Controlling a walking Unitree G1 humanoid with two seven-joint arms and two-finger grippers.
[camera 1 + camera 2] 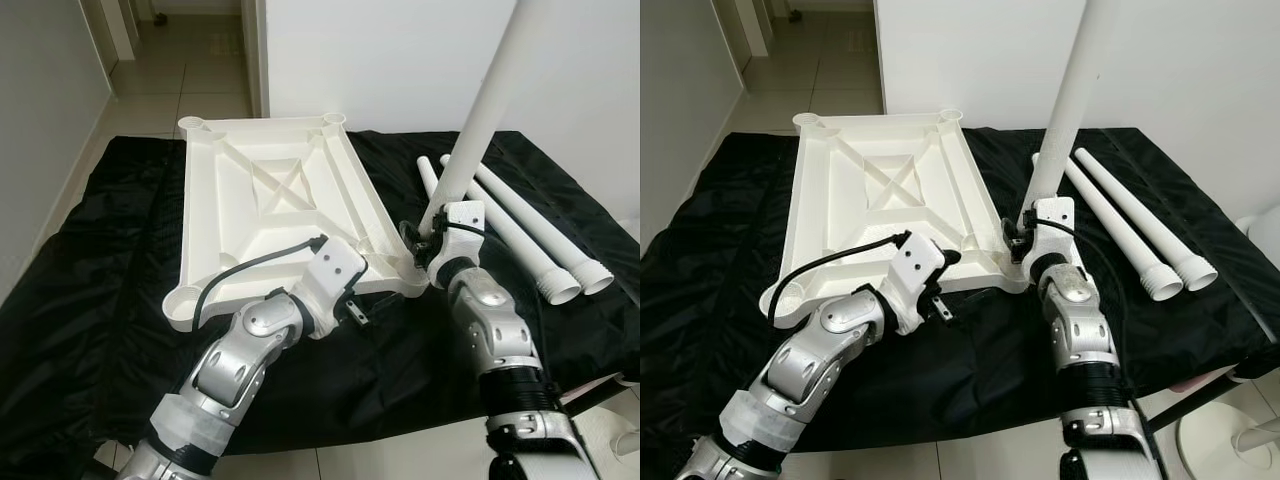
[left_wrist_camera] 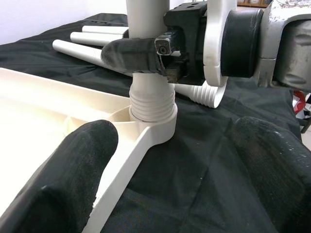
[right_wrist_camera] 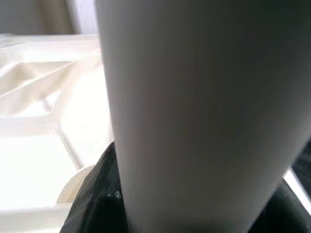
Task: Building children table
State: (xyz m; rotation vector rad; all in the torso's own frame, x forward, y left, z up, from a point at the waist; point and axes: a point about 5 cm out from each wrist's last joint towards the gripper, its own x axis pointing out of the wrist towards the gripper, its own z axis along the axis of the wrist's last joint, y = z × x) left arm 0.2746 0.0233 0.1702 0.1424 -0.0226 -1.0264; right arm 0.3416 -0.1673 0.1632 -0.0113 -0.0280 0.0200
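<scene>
The white tabletop (image 1: 270,200) lies upside down on a black cloth (image 1: 100,300). A white leg (image 1: 480,110) stands nearly upright, its threaded end (image 2: 151,102) sitting in the near right corner socket (image 2: 155,121). My right gripper (image 1: 428,238) is shut on the leg just above the thread; one of its black fingers (image 2: 129,54) wraps the tube. My left gripper (image 2: 175,145) is open at the tabletop's near edge, pointing at that socket, with the rim between its spread fingers (image 2: 73,184).
Loose white legs (image 1: 520,225) lie side by side on the cloth to the right of the tabletop. A white wall (image 1: 400,60) stands behind, with a tiled hallway (image 1: 180,70) at the back left. Pale floor tiles (image 1: 380,455) border the cloth's near edge.
</scene>
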